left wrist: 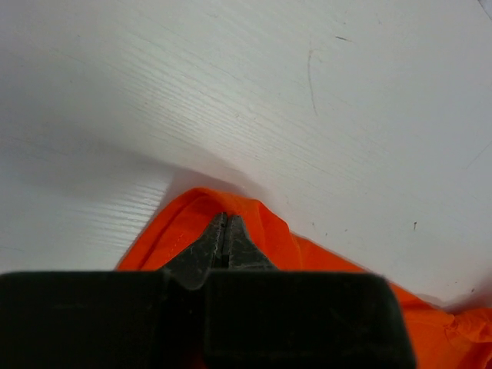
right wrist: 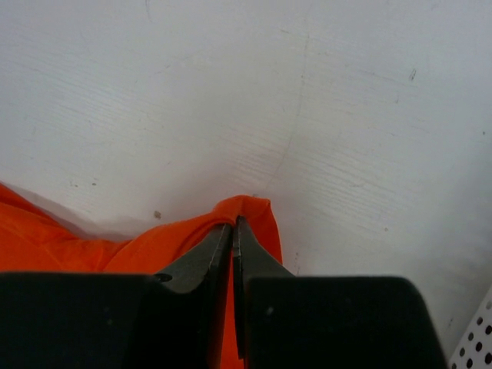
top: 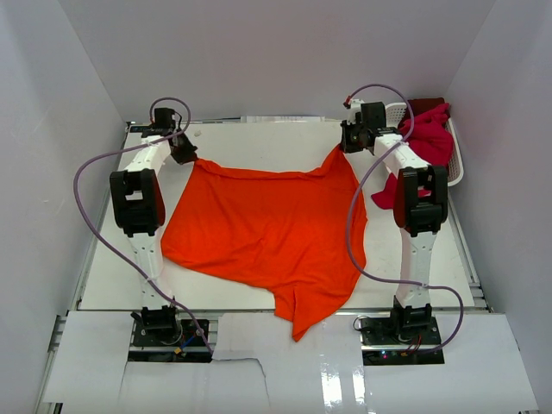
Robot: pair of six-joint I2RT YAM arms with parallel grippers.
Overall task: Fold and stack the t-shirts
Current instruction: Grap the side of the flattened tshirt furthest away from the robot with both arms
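From above: spread over the middle of the table (top: 259, 138), the orange shirt (top: 267, 224), creased, with its near tail hanging past the table's near edge. Pinched at the far-left corner by the left pincer (top: 184, 153) and at the far-right corner by the right pincer (top: 349, 142), both corners raised slightly. Heaped in the basket (top: 455, 172) at far right, red shirts (top: 431, 138), one spilling over the rim onto the table.

From the left wrist: left pincer (left wrist: 225, 219) clenched on a small bunch of orange shirt (left wrist: 265, 231), bare table (left wrist: 231, 92) beyond.

From the right wrist: right pincer (right wrist: 233, 223) likewise clamped on a peak of orange shirt (right wrist: 257, 215). Basket (right wrist: 477, 338) wall just at lower right.

Probably flattening ahead of the first fold. Keep both grips firm. Move the two corners in step and at equal height, so as to tension the far edge without twisting it. Draw away from the bases enough to bring the hanging tail back onto the table. Steer clear of the basket and the spilled red shirt on the right. Lower gently, and let go only once flat.
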